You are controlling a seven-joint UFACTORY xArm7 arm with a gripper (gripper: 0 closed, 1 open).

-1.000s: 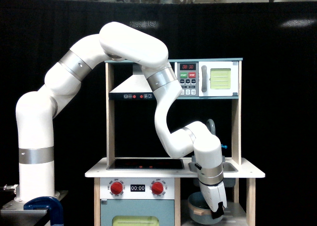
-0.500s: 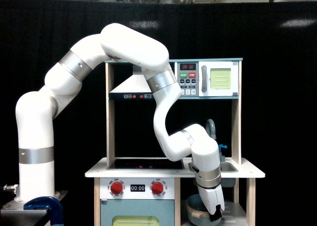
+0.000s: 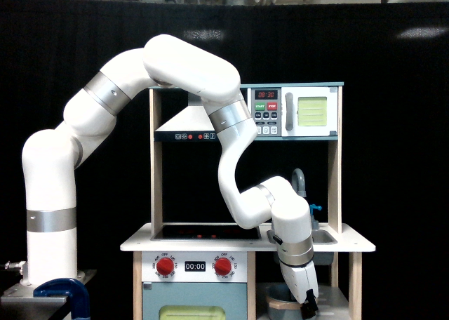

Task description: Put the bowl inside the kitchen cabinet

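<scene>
White and banded with silver rings, the arm rises from its base at the exterior view's left, arches over the toy kitchen and bends down in front of it, so that its last link hangs below the bench on the exterior view's right side. The gripper points downward into the doorless cabinet under the sink, between the oven column and the light wooden post. Its dark tip sits at the rim of the bowl; whether the jaws are apart, together or clamped on that rim cannot be told, since they are small and dark against the shadow.

The bowl is low in the cabinet, near its pale floor board, just beside the gripper on the exterior view's left. Only part of it shows: a grey-blue upper edge and a tan band, cut off by the bottom of the picture. Whether it rests on the board is not visible.

Above, the stove top lies dark with two red knobs and a small clock below it. A microwave with a yellow-green window sits on the top shelf, beside a hood. A grey tap stands behind the sink. A blue clamp grips the arm's base plate.
</scene>
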